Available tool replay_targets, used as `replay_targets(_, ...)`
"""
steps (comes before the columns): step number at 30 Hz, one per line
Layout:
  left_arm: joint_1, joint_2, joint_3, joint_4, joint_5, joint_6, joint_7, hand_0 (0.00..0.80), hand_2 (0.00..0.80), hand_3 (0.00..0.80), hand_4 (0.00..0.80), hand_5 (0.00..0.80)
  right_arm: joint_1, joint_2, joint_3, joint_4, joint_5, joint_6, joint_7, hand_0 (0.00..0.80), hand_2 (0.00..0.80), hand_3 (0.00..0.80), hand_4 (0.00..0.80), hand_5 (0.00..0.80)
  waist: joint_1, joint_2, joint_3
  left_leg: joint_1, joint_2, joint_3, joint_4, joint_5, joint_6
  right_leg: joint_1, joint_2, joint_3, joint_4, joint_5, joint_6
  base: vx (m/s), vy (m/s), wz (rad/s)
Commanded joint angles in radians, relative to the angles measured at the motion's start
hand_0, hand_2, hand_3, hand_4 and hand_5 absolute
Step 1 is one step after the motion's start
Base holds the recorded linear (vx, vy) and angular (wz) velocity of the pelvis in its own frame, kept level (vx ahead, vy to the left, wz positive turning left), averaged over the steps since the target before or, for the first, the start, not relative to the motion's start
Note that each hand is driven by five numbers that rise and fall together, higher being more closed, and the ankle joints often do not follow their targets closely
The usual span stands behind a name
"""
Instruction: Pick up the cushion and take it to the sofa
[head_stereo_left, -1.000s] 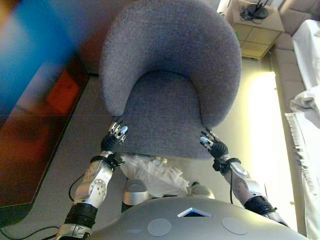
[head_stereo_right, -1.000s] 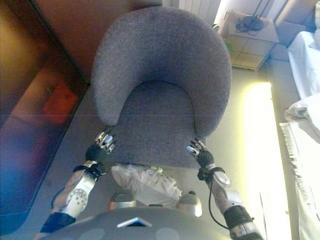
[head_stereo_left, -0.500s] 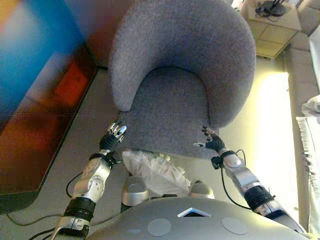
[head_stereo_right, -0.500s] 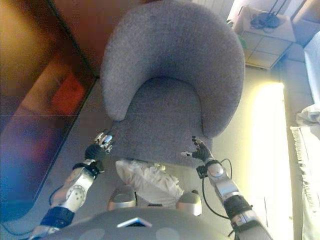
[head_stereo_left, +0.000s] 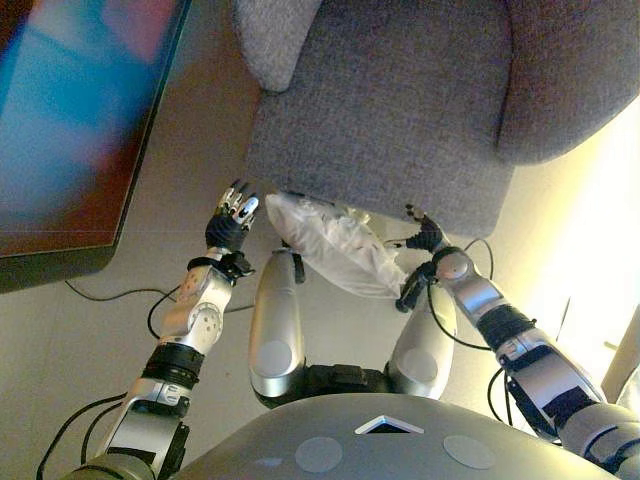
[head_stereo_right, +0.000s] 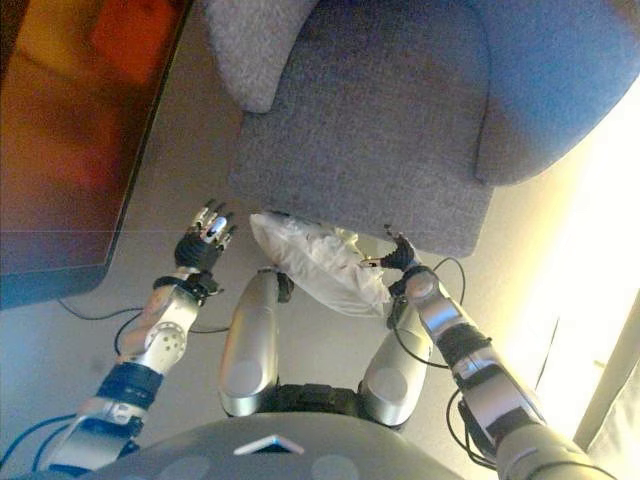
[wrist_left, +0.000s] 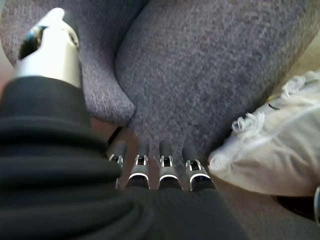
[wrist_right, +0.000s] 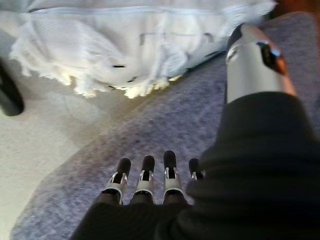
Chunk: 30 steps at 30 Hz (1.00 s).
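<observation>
The white cushion (head_stereo_left: 335, 245) with a fringed edge lies low in front of the grey armchair's (head_stereo_left: 400, 110) front edge, between my two hands. My left hand (head_stereo_left: 232, 213) is open, fingers straight, just left of the cushion's corner (wrist_left: 272, 150) and apart from it. My right hand (head_stereo_left: 425, 235) is open at the cushion's right end, by the chair's front edge; its wrist view shows straight fingers over the grey seat fabric (wrist_right: 150, 135) with the cushion (wrist_right: 125, 45) beyond. Neither hand holds anything.
A large dark glossy panel (head_stereo_left: 70, 130) stands on the floor to the left of the armchair. Pale floor (head_stereo_left: 560, 250) in bright light runs to the right of the chair.
The camera has tilted down, so the chair fills the top. My right hand has moved inward to the cushion's right end. My left hand stays by its left corner.
</observation>
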Motion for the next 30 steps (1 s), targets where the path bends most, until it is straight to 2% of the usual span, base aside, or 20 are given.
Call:
replay_targets(1,-0.007,0.007,-0.043,-0.028,-0.031,-0.084,0.003,0.000,0.000,0.000,0.000,0.000,-0.004,-0.005,0.009,0.005,-0.036,-0.004,-0.013,0.000,0.000,0.000,0.000,0.000,0.028,0.024,-0.035,0.012,0.116,-0.075,0.035,-0.073,-0.110,-0.127,-0.038,0.092,-0.034,0.138,0.028,-0.069,0.043,0.01)
replay_targets(5,-0.020,-0.005,-0.045,-0.037,-0.056,-0.105,0.009,0.000,0.000,0.000,0.000,0.000,-0.023,0.010,0.027,0.022,-0.035,0.013,-0.015,0.000,0.000,0.000,0.000,0.000,0.029,0.040,-0.021,-0.052,0.118,-0.076,0.073,-0.084,-0.110,-0.205,-0.044,0.110,0.026,0.121,0.026,-0.085,0.052,0.01)
replay_targets(14,-0.032,-0.032,-0.055,-0.063,-0.087,-0.160,0.019,0.000,0.000,0.000,0.000,0.000,-0.010,0.020,0.057,0.039,-0.068,0.086,-0.014,0.000,0.000,0.000,0.000,0.000,0.022,0.066,0.015,-0.146,0.110,-0.069,0.093,-0.068,-0.108,-0.308,-0.050,0.120,0.066,0.124,0.021,-0.094,0.067,0.01)
replay_targets(25,-0.071,-0.060,-0.080,-0.050,-0.097,-0.196,0.038,0.000,0.000,0.000,0.000,0.000,-0.031,0.042,0.086,0.100,-0.098,0.101,-0.009,0.000,0.000,0.000,0.000,0.000,0.014,0.089,0.045,-0.215,0.091,-0.057,0.109,-0.057,-0.098,-0.385,-0.053,0.130,0.073,0.147,0.019,-0.033,0.039,0.01)
replay_targets(30,-0.088,-0.063,-0.090,-0.067,-0.108,-0.209,0.061,0.000,0.000,0.000,0.000,0.000,-0.057,0.034,0.111,0.087,-0.165,0.157,-0.026,0.000,0.000,0.000,0.000,0.000,0.007,0.099,0.061,-0.264,0.092,-0.055,0.134,-0.054,-0.091,-0.432,-0.052,0.145,0.095,0.149,0.014,-0.010,0.041,0.01)
